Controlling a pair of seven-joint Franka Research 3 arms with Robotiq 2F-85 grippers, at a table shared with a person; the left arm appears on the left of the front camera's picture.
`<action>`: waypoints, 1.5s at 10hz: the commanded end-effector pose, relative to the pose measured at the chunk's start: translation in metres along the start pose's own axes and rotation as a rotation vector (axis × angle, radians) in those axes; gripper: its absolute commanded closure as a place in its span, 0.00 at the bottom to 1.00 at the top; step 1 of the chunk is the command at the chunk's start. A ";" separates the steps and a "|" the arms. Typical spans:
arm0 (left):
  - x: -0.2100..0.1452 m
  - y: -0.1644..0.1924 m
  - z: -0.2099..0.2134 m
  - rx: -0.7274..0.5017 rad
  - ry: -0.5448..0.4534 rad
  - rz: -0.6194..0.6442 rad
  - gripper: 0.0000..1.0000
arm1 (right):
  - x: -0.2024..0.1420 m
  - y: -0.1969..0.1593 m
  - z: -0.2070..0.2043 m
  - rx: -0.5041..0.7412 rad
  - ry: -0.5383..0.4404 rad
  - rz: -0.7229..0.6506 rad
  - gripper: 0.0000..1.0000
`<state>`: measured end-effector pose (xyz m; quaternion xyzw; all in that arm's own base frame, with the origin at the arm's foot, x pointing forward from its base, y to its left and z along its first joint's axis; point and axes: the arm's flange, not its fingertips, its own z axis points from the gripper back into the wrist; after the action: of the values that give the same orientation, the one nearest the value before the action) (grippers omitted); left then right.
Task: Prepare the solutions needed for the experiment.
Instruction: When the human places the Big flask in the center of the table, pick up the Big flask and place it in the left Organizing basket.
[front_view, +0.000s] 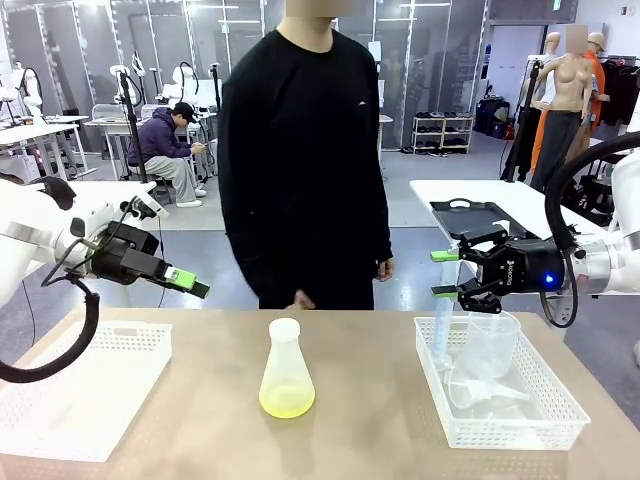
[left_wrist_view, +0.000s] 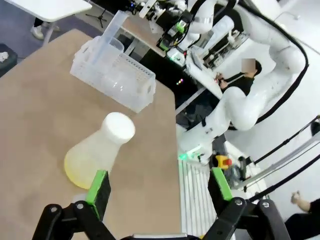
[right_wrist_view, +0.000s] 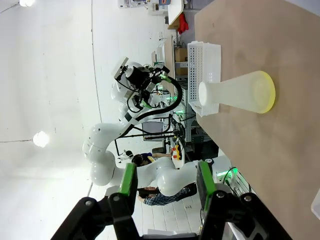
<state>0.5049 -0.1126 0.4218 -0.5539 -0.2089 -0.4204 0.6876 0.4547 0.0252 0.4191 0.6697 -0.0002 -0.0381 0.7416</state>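
Note:
A frosted conical flask (front_view: 285, 365) with a white cap (front_view: 284, 328) stands upright at the table's middle. The solutions (front_view: 286, 402) form a shallow pale yellow-green layer at its bottom. My left gripper (front_view: 195, 285) hovers open above the table's left side, pointing toward the flask. The left wrist view has the flask (left_wrist_view: 97, 155) and its liquid (left_wrist_view: 75, 172) just beyond the open left gripper (left_wrist_view: 160, 185). My right gripper (front_view: 445, 274) hangs over the right basket's left end, jaws apart. In the right wrist view nothing lies between the right gripper's (right_wrist_view: 167, 182) fingers, and the flask (right_wrist_view: 235, 92) stands well beyond.
A white basket (front_view: 560, 410) at the right holds a clear beaker (front_view: 490, 345), a funnel (front_view: 480, 390) and a tall measuring cylinder (front_view: 443, 320). An empty white basket (front_view: 60, 400) sits at the left. A person in black (front_view: 300, 150) stands at the far edge, hands down.

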 end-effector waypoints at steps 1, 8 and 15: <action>-0.002 -0.008 -0.001 -0.011 -0.033 0.027 0.00 | -0.001 0.000 0.001 -0.004 0.005 0.002 0.39; 0.045 0.050 -0.005 -0.087 -0.074 -0.422 0.00 | -0.001 0.000 0.001 -0.004 0.005 0.002 0.39; 0.067 0.068 -0.021 -0.080 -0.057 -0.501 0.00 | -0.001 0.000 0.001 -0.004 0.005 0.002 0.39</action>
<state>0.6035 -0.1554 0.4225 -0.5273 -0.3403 -0.5698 0.5305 0.4546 0.0251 0.4190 0.6695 -0.0002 -0.0383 0.7418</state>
